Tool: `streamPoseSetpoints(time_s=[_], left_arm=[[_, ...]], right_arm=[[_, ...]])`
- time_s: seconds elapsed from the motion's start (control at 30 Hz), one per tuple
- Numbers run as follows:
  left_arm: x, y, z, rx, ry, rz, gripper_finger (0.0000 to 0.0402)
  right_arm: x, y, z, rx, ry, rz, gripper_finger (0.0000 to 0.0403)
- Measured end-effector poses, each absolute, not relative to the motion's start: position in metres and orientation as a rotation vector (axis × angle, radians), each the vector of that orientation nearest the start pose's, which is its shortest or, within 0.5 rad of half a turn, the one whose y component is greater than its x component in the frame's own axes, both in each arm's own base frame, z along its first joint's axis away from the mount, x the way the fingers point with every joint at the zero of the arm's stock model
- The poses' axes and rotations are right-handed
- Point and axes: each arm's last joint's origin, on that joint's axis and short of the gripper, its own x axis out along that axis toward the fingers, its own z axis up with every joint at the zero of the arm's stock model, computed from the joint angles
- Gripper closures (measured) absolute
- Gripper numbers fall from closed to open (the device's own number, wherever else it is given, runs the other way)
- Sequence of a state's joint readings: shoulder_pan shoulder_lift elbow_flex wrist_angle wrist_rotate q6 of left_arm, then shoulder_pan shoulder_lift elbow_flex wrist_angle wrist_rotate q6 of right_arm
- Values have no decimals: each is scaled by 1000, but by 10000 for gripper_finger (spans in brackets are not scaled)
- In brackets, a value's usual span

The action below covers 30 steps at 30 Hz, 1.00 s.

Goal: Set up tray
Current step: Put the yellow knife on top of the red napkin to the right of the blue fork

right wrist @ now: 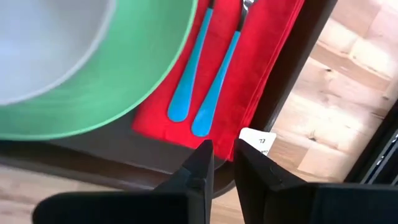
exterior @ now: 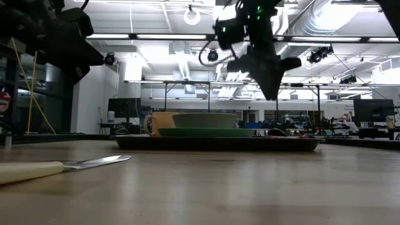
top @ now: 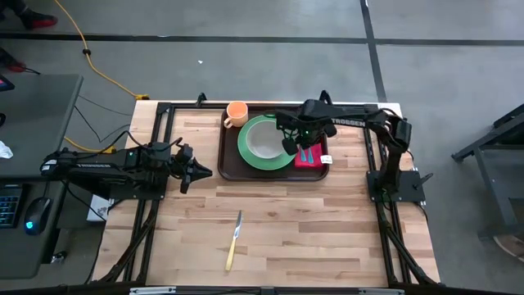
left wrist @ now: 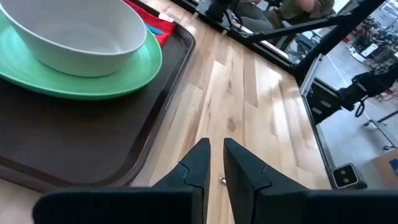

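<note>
Upper centre of the high view: the tray (top: 232,161) sits on the wooden surface (top: 327,221), already carrying a green plate (top: 248,150) w/ a white bowl (top: 264,141) on it, an orange mug (top: 236,113) at its upper-left corner and a red napkin (top: 309,159) at its right end. Right pincer (top: 304,146) hangs over the napkin, fingers nearly together w/ a thin slit between them, nothing clamped. Looks like a hover just above the cutlery spot, prob. because that slot beside the plate is where utensils belong.

Left pincer (top: 203,172) waits mid-left of the frame, just off the tray's left rim, tips also nearly together and empty. It points at the tray, so it's handy for the next piece. That's likely the knife (top: 234,239), lying alone lower centre on the surface, well apart from the tray; judged from this, setup isn't finished.

Now the views. Right wrist cam shows what the top cam can't: two blue utensil handles (right wrist: 202,74) side by side on the napkin, plus a small white tag (right wrist: 257,142) at the napkin's corner. Low view gives height: right pincer clearly above the tray, not touching. Left wrist cam shows bowl depth and the tray's raised rim.
</note>
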<state>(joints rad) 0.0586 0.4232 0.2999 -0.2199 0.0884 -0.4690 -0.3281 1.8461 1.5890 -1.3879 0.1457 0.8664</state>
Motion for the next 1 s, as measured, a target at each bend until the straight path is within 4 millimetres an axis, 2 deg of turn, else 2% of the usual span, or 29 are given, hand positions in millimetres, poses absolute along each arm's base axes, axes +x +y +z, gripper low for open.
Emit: streamPoseSetpoints(time_s=[0.17, 0.47, 0.73, 1.0], left_arm=[[121, 4, 209, -497, 344, 52, 325], [121, 5, 209, -501, 343, 54, 325], [121, 5, 209, -553, 342, 64, 325], [121, 5, 209, -558, 341, 65, 325]], right_arm=[[310, -91, 284, 756, 1280, -1067, 370], [283, -59, 332, 679, 1080, -1039, 369], [258, -34, 363, 610, 939, -991, 371], [235, -11, 385, 548, 839, -921, 380]])
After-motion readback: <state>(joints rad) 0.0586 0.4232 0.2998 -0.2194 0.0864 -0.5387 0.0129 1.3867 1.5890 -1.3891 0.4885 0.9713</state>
